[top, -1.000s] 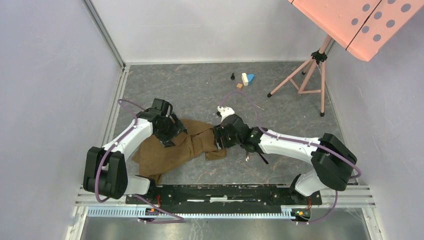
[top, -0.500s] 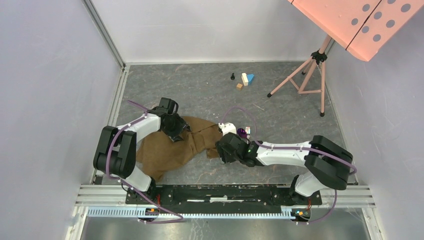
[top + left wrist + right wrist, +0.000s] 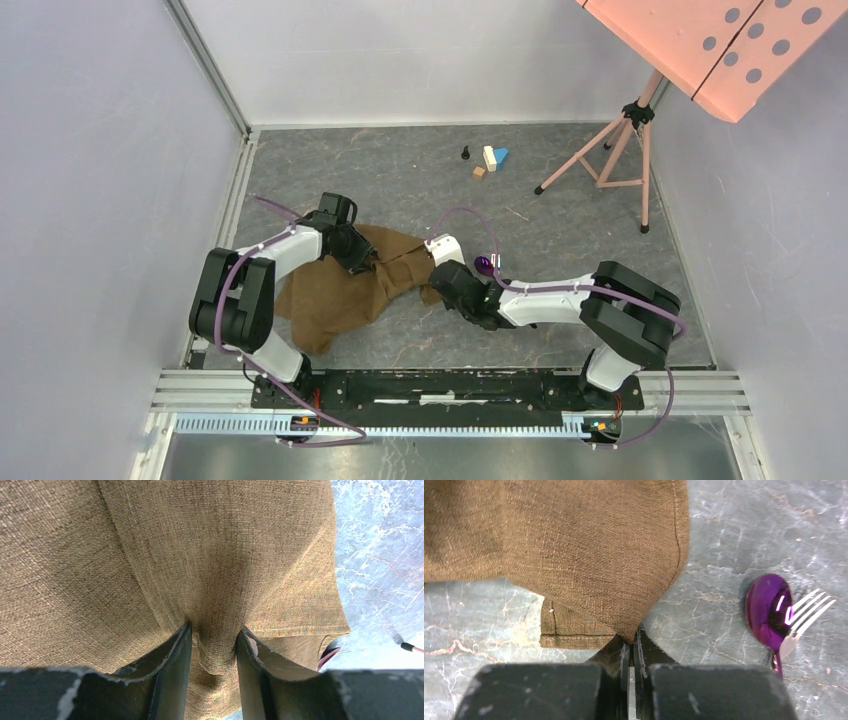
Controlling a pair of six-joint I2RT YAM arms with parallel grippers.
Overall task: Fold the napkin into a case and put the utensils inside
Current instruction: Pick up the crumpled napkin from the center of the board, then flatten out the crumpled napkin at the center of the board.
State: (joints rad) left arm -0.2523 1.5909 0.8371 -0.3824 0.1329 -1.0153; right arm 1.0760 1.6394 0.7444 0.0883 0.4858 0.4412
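The napkin (image 3: 330, 295) lies crumpled, spoon (image 3: 768, 605) and fork (image 3: 790, 642) beside it.

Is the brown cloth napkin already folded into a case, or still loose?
Loose, no case yet: the brown cloth napkin lies rumpled, no neat pouch; the left gripper pinches a fold, the right gripper a corner.

Brown napkin (image 3: 599, 545), purple spoon (image 3: 768, 605), silver fork (image 3: 809, 612), perhaps blue-white blocks (image 3: 493, 156).
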